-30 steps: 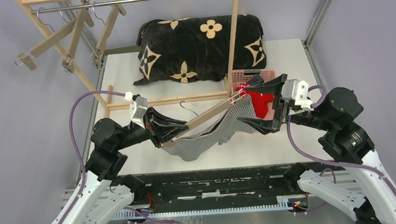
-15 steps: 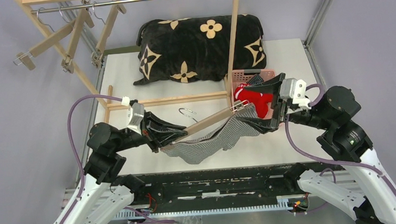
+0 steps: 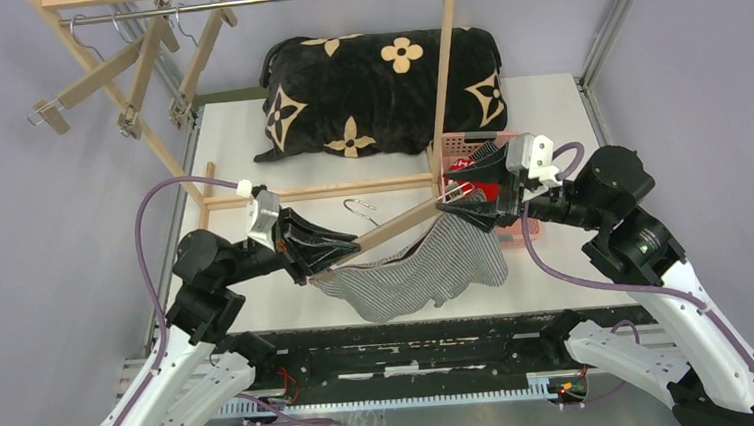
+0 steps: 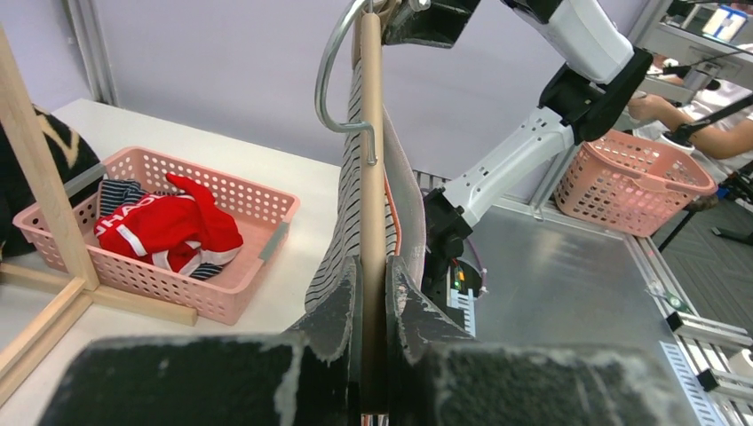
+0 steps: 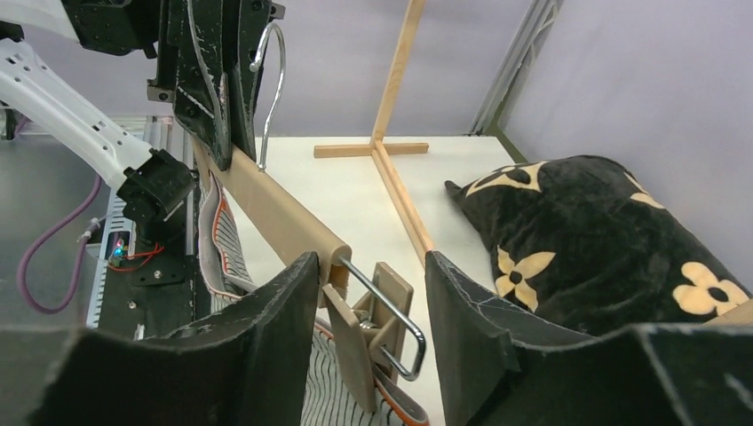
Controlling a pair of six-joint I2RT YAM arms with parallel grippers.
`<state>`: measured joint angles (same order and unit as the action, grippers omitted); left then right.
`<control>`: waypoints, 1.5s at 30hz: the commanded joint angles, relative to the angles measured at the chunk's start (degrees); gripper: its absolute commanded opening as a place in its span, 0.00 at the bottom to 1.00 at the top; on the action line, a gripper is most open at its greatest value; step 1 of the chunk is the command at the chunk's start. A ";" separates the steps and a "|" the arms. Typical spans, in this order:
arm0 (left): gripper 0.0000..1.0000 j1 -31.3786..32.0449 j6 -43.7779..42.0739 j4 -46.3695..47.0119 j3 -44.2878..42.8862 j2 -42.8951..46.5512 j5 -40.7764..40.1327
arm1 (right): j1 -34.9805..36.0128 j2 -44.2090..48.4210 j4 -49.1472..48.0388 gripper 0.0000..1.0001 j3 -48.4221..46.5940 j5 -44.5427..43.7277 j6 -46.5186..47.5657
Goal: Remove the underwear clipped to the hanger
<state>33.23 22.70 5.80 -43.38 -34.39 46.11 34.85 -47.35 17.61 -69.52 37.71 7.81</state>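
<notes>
Hanger (image 3: 394, 229) clenched in left claw (image 3: 341, 254); right claw (image 5: 368, 266) spread, straddling end clip (image 5: 377, 324) (not yet pinched), pinstriped underwear (image 3: 427, 270) hanging below.

The table (image 3: 546, 111) is viewed from above and behind its near edge, looking steeply down. The left wrist view is aimed closely along the wooden hanger (image 4: 371, 177) toward the right arm (image 4: 524, 155), with the pink basket (image 4: 266, 202) at left. The right wrist view is aimed the opposite way along it, toward the left arm (image 5: 53, 84). The hanger is shared by all three views.
</notes>
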 commanded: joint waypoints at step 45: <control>0.03 -2.48 -8.46 5.12 -7.80 -7.60 -10.43 | -9.17 -13.69 -3.80 0.37 -7.11 8.69 -3.66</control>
<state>31.42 13.19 -0.16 -48.77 -43.09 39.83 25.58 -61.23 12.62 -78.06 49.36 3.09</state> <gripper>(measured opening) 0.112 0.208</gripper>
